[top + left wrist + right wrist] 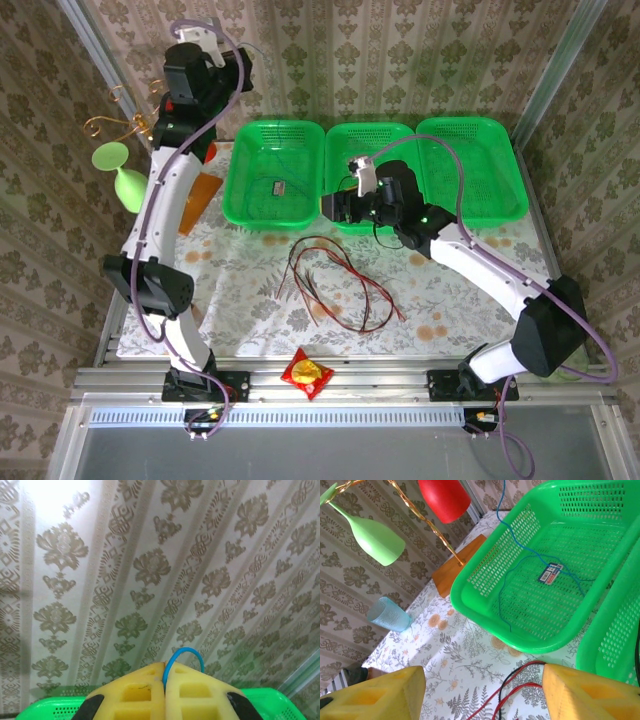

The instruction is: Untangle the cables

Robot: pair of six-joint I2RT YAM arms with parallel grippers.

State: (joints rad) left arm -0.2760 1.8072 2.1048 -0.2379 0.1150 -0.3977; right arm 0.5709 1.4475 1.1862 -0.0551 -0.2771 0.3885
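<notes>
Your left gripper (164, 672) clamped tight on blue cable (185, 652), held high; cable trails down into left green basket (470, 600). Your right gripper (482, 685) wide apart, empty, near red and black cables (335, 285) on table (250, 290).

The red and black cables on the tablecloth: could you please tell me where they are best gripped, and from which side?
Probably the left-hand stretch of the red and black cables, where several strands run close together. Come straight down from above, with the jaws set across the strands, since they lie flat on the tablecloth.
</notes>
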